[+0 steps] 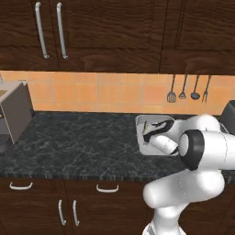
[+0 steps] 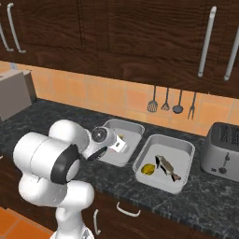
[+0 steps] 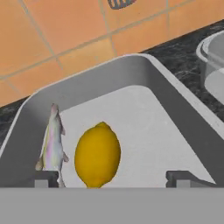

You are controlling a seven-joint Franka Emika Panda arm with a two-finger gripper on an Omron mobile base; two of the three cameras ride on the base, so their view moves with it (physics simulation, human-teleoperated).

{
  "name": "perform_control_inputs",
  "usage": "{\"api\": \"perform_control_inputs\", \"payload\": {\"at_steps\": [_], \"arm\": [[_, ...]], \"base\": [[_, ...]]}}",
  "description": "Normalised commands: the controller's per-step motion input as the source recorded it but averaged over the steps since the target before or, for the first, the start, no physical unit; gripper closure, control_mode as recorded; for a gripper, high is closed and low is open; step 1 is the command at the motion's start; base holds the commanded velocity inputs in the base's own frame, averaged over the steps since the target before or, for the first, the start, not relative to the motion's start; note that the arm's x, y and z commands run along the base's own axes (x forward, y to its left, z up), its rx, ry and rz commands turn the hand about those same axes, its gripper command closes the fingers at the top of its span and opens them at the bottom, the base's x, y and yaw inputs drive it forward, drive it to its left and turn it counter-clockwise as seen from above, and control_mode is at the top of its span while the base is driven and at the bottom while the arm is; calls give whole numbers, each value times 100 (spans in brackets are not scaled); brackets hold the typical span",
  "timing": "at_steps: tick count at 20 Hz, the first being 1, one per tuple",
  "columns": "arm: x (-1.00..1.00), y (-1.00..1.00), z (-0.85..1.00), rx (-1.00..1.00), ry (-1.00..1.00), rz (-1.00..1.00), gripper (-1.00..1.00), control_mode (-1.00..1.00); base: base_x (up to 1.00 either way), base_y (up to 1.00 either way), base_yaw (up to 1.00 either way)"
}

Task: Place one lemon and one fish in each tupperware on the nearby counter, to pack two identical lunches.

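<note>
In the hand view a yellow lemon lies in a light-grey tupperware, with a slender silvery fish beside it along the tray's left wall. My gripper hangs just above this tray, open, its two dark tips spread wide to either side of the lemon and touching nothing. From the right base view, the hand hovers over the left tupperware. The right tupperware holds another lemon and another fish. Both trays rest on the dark marbled counter.
A steel toaster stands at the right end of the counter. Kitchen utensils hang on the orange tiled wall behind the trays. A grey boxy appliance sits at the far left. Dark wall cabinets hang overhead.
</note>
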Motion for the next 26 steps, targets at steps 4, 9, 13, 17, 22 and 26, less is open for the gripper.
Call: {"api": "perform_control_inputs", "payload": {"at_steps": [4,9,13,17,22,26], "arm": [[-96,0,100,0,-9,0,-100,-100],[-85,0,100,0,-3,0,-100,-100],[-100,1,79,0,7,2,-100,-100],[-100,-7,39,0,0,0,-100,-100],[-100,-45,0,0,0,0,-100,-100],[-94,-41,0,0,0,0,-100,-100]], "base": [[0,0,0],[0,0,0],[0,0,0],[0,0,0],[0,0,0],[0,0,0]]}}
